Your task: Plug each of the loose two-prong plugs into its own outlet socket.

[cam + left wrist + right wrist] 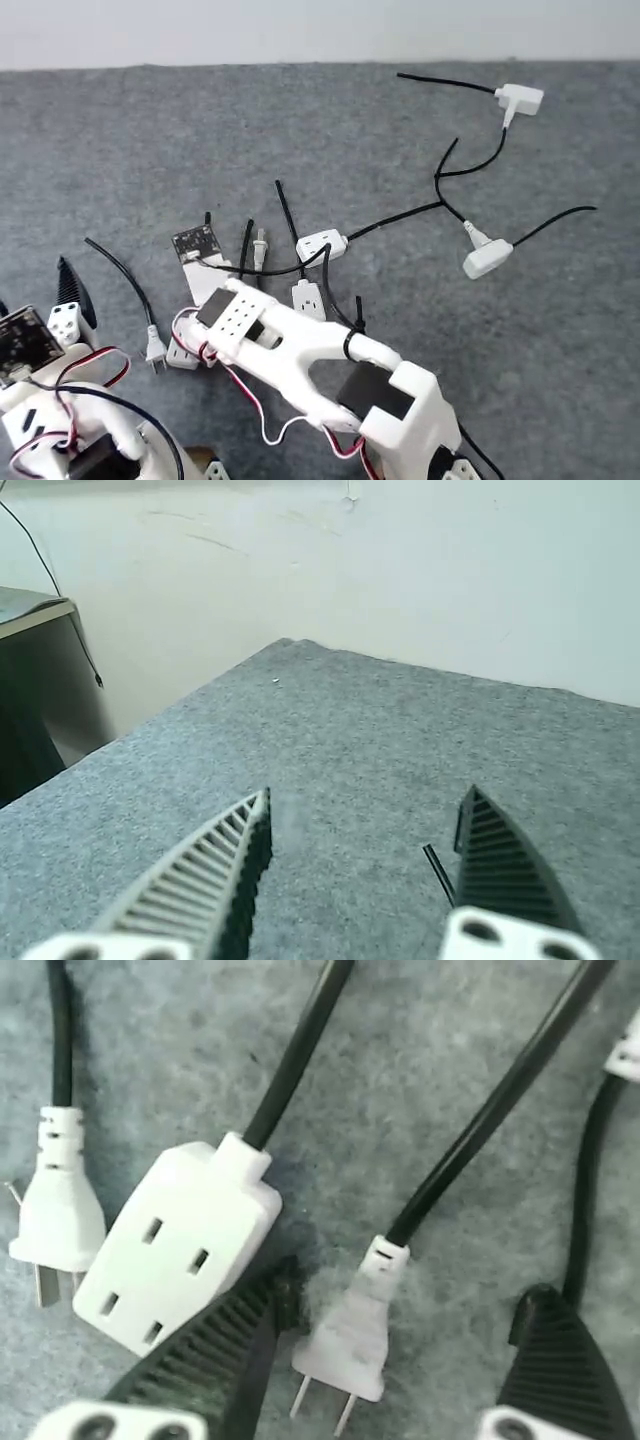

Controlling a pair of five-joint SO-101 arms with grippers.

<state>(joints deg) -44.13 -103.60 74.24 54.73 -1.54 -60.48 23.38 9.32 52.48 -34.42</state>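
Between the right pincer's (410, 1295) spread fingers (215, 1360) lies a plug (350, 1330), flat on the carpet, prongs pointing back toward the wrist and its black cord (480, 1130) running away. The pincer is released and grasps nothing. The plug sits just beside the outlet (175, 1250), closer to the finger on the outlet's side and apart from the other finger. That nearer finger's tip overlaps the outlet's corner; whether it touches I cannot tell. The outlet lies face up with its slots showing. On its other side, just beside it, lies a second plug (55, 1215), prongs turned the same way as the first.

From above, more outlets (320, 245) and a third plug (260, 245) lie near the outlet on the side toward the wall, with cords looping among them. Two far outlets (520, 98) lie well apart from it on branching cords, and open carpet spreads between.

Past the second plug from the outlet sits the left pincer (365, 815), raised above the carpet, fingers wide apart and holding nothing. A thin cord end (438, 870) lies under one finger.

Everything lies on grey carpet (400, 150) — its far edge meets a pale wall (450, 560), and one corner shows in the left wrist view.
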